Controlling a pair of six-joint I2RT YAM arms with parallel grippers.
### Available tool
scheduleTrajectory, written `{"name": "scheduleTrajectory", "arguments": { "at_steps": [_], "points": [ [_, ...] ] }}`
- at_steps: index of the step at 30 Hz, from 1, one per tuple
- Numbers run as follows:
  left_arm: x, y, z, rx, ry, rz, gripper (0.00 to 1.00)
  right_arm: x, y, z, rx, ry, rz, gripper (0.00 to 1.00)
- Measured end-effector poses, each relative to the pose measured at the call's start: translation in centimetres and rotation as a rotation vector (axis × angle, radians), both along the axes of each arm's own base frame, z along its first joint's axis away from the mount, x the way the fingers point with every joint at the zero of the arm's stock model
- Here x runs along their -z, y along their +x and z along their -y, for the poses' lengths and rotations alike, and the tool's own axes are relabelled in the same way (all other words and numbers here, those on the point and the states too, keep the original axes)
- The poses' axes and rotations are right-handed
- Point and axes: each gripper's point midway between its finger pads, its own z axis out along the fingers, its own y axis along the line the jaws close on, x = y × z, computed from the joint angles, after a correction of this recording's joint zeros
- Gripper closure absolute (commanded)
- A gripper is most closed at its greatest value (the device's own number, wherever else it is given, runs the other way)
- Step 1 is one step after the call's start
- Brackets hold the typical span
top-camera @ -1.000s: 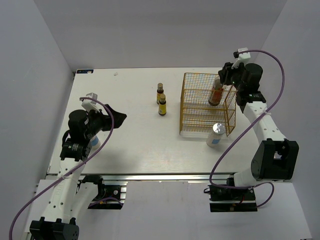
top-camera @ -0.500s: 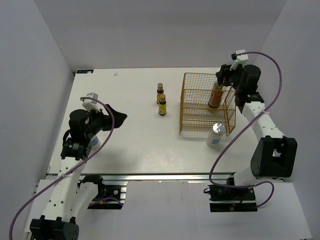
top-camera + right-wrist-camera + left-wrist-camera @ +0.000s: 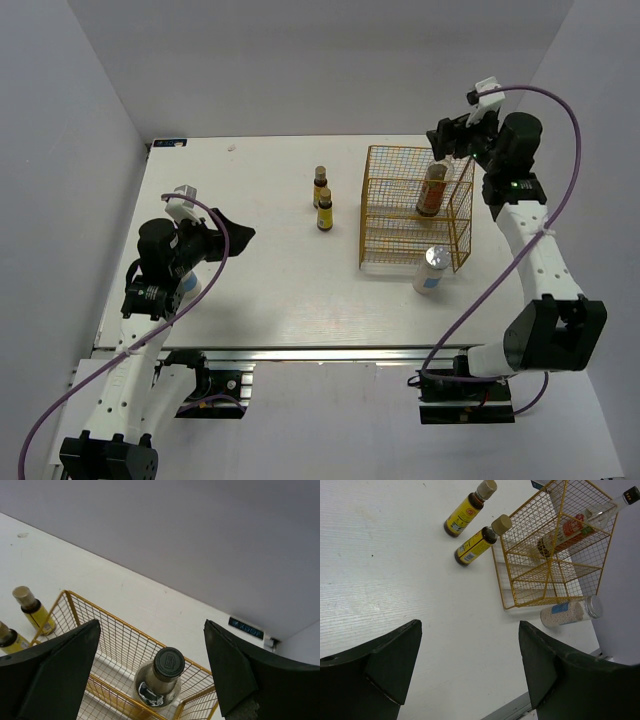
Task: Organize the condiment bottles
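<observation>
Yellow wire basket (image 3: 390,240) sits twd the far-right corner of the white counter (image 3: 260,270). The sauce btl (image 3: 432,188) stands inside it at its far-right corner. It has a dark cap w/ a raised rectangular mark and a red-orange label w/ white print too small to read.

R gripper (image 3: 447,140) hangs over that cap w/ fingers spread wide, clear of the btl.

Two brown btls stand apart from the basket, by the mid far edge. The far brown btl (image 3: 320,186) and near brown btl (image 3: 325,210) are just beside each other. Both have tan caps and yellow labels w/ dark text, illegible.

A white cylinder (image 3: 431,270) w/ metallic cap and blue label stands at the basket's near-right corner; touching or not, can't tell. Label text unreadable.

A second white cylinder (image 3: 190,286), w/ some blue on it, is by the left edge twd the near-left corner, mostly hidden behind the L arm.

L gripper (image 3: 232,232) is over the left part of the counter, fingers wide apart, holding nothing.

A small dark plate (image 3: 245,628) on the counter at its far edge bears pale lettering, not legible.
</observation>
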Motion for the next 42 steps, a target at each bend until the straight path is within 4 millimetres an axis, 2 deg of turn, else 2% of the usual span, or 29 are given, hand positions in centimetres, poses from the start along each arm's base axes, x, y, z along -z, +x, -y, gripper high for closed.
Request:
{"name": "scheduleTrajectory", "arguments": {
  "at_steps": [5,6,7,8,9,10,11,12,13,14,15,16,17,19,20,22,23,27,32,37,40,42],
  "points": [
    [-0.1,0.1,0.3,0.015,-0.006,0.002,0.3,-5.7,-2.8,-0.5,-0.066,-0.102,0.137,0.12],
    [0.0,0.2,0.4,0.023,-0.009,0.0,0.39,-6.4,-3.6,-0.8,-0.089,-0.125,0.158,0.17],
    [0.1,0.2,0.5,0.029,-0.013,-0.007,0.44,-6.9,-4.6,-1.3,-0.131,-0.153,0.177,0.21],
    [0.2,0.3,0.6,0.035,-0.016,-0.014,0.49,-7.1,-5.4,-1.9,-0.176,-0.172,0.183,0.32],
    [0.3,0.4,0.8,0.045,-0.018,-0.022,0.56,-7.2,-6.5,-2.7,-0.241,-0.193,0.187,0.39],
    [0.4,0.5,0.9,0.052,-0.021,-0.032,0.59,-7.0,-7.4,-3.6,-0.297,-0.21,0.186,0.47],
    [0.5,0.7,1.1,0.06,-0.023,-0.041,0.62,-6.5,-8.3,-4.7,-0.359,-0.225,0.172,0.7],
    [0.6,0.9,1.2,0.069,-0.026,-0.05,0.64,-5.9,-9.2,-5.9,-0.416,-0.238,0.158,0.81],
    [0.7,1.1,1.4,0.079,-0.029,-0.062,0.67,-5.1,-10.2,-7.4,-0.477,-0.247,0.14,0.88],
    [0.9,1.3,1.6,0.086,-0.033,-0.074,0.69,-4.1,-11.2,-9.0,-0.534,-0.248,0.11,0.84],
    [1.0,1.5,1.7,0.096,-0.036,-0.084,0.72,-3.0,-12.1,-10.5,-0.585,-0.248,0.08,0.75],
    [1.1,1.6,1.9,0.104,-0.039,-0.093,0.75,-1.9,-13.2,-12.0,-0.633,-0.245,0.051,0.64],
    [1.1,1.7,2.0,0.112,-0.043,-0.102,0.75,-0.7,-14.3,-13.1,-0.672,-0.243,0.014,0.48],
    [1.1,2.0,2.3,0.128,-0.046,-0.115,0.75,1.6,-16.2,-15.0,-0.737,-0.24,-0.06,0.38],
    [1.1,2.2,2.4,0.134,-0.046,-0.121,0.66,2.6,-17.0,-15.6,-0.756,-0.237,-0.093,0.34],
    [0.9,2.5,2.7,0.145,-0.042,-0.126,0.49,4.1,-17.8,-16.1,-0.762,-0.228,-0.156,0.34],
    [0.9,2.6,2.9,0.153,-0.037,-0.125,0.34,4.7,-18.1,-16.1,-0.756,-0.224,-0.184,0.33],
    [0.4,3.1,5.0,0.197,-0.014,-0.133,0.22,6.1,-18.2,-16.1,-0.698,-0.203,-0.271,0.34],
    [0.4,4.0,8.3,0.25,0.03,-0.144,0.19,6.8,-17.6,-15.5,-0.608,-0.201,-0.335,0.35],
    [1.7,4.6,10.2,0.264,0.076,-0.171,0.17,8.2,-16.8,-13.3,-0.467,-0.255,-0.414,0.34],
    [2.0,5.0,10.4,0.245,0.098,-0.18,0.17,8.9,-17.3,-11.8,-0.398,-0.275,-0.467,0.27],
    [2.2,5.4,10.2,0.227,0.108,-0.181,0.16,8.9,-18.0,-10.9,-0.363,-0.28,-0.49,0.17]
  ]
}}
